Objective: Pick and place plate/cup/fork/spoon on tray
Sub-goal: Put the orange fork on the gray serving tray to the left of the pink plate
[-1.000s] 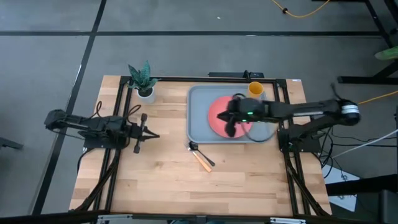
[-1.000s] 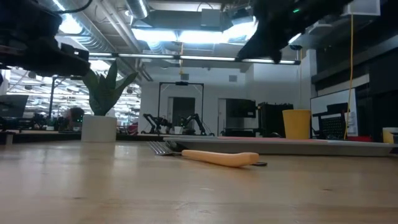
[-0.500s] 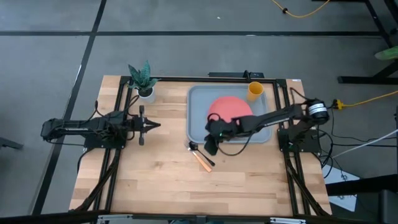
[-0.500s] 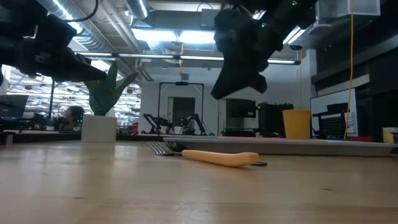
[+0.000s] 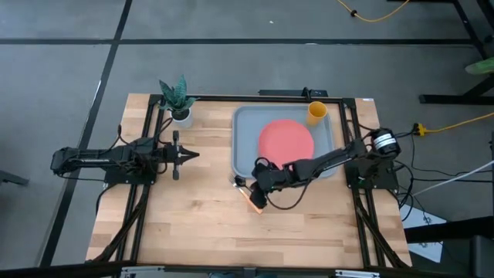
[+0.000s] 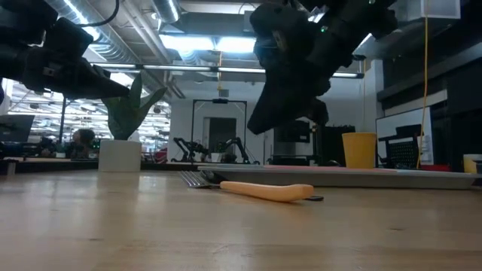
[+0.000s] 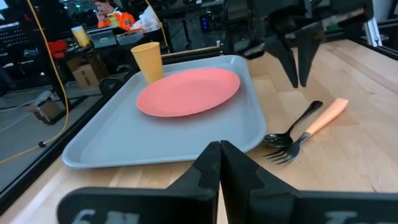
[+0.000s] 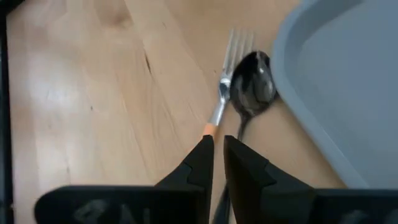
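Observation:
The coral-pink plate (image 5: 285, 140) lies flat in the grey-blue tray (image 5: 243, 147). The yellow-orange cup (image 5: 317, 112) stands upright in the tray's far right corner. The fork (image 8: 225, 74) and the dark spoon (image 8: 252, 87) lie side by side on the table by the tray's near left corner. They also show in the left wrist view as fork (image 7: 317, 121) and spoon (image 7: 292, 127). My right gripper (image 8: 218, 142) hangs above the fork's orange handle (image 5: 252, 200), fingers pointing down with a narrow gap, touching nothing. My left gripper (image 7: 219, 149) is shut and empty, over the table's left half (image 5: 193, 155).
A small white pot with a green plant (image 5: 177, 100) stands at the table's far left. Bare wood stretches along the near side (image 5: 231, 232) and between the two arms. A black frame edges the table. The low view shows the room behind.
My right gripper has gone from above the plate toward the table's left and near edges, past the tray's near left corner, and come down over the fork and spoon. My left gripper shifted a little toward the far edge, then kept still. The plate stays in the tray.

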### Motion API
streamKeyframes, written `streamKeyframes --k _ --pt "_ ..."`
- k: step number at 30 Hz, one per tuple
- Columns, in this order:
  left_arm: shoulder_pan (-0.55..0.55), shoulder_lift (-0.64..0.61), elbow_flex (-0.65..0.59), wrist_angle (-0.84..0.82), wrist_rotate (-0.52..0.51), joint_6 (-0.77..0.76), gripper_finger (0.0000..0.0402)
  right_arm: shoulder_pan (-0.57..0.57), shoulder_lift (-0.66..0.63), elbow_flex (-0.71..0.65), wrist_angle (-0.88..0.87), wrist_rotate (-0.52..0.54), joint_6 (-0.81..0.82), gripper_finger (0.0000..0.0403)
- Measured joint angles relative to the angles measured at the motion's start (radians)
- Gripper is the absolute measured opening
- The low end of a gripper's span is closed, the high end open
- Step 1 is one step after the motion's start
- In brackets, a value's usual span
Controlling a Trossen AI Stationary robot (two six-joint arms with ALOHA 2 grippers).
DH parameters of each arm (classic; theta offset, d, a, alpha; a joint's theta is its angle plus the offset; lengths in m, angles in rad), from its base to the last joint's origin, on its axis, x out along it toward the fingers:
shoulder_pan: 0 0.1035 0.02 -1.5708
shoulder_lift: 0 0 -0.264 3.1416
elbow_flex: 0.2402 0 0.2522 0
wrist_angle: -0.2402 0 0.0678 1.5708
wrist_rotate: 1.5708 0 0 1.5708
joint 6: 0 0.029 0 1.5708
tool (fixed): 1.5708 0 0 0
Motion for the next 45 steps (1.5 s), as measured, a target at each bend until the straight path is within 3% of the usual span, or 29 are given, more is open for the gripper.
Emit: streamKeyframes --k 15,21,31,39,45 --pt "0.0 0.0 0.0 0.0 0.0 0.0 0.0 0.043 0.097 0.018 0.001 0.045 -0.001 0.0044" --pt "0.0 0.0 0.0 0.0 0.0 0.0 0.0 0.071 0.113 0.19 -0.208 0.201 -0.112 0.0052" --pt "0.0 0.0 0.0 0.0 0.0 0.0 0.0 0.054 0.32 0.444 -0.494 0.191 -0.09 0.0053" --pt "0.0 0.0 0.0 0.0 0.0 0.0 0.0 0.118 0.337 0.483 -0.603 0.284 0.013 0.0069" --pt "0.0 0.0 0.0 0.0 0.0 0.0 0.0 0.117 0.349 0.482 -0.598 0.268 0.014 0.0098"
